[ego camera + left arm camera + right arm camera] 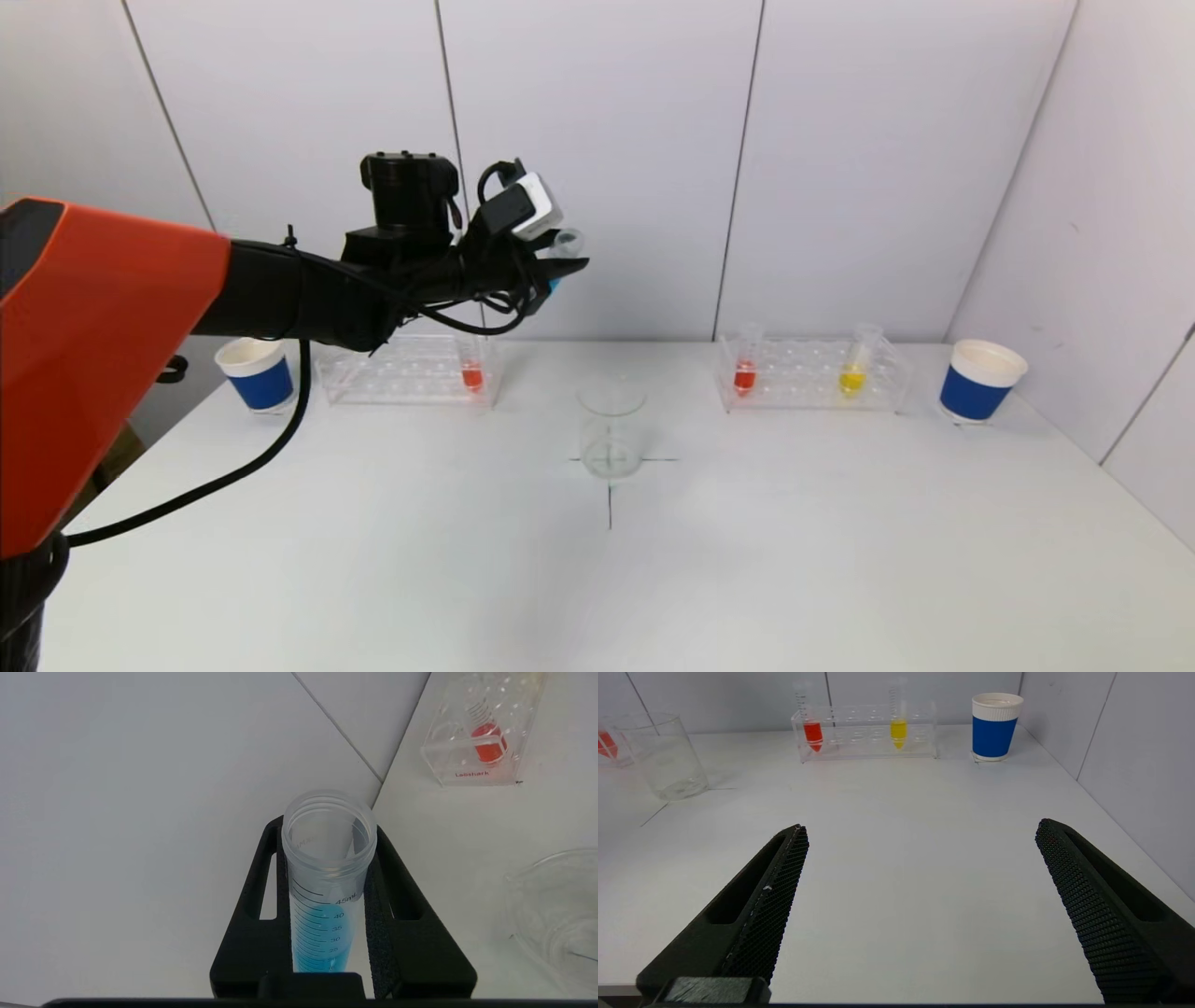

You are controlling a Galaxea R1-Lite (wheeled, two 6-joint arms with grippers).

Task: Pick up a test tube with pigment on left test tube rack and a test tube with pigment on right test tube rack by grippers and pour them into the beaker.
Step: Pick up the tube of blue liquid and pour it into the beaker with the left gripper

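My left gripper is shut on a clear graduated test tube with blue pigment, held tilted high above the table, up and left of the beaker. The beaker is clear glass and stands on a black cross mark. The left test tube rack holds a red tube. In the right test tube rack stand a red tube and a yellow tube. My right gripper is open over bare table, out of the head view.
A blue-and-white paper cup stands left of the left rack, another paper cup right of the right rack. White wall panels close the back and right side. A black cable hangs from my left arm over the table's left edge.
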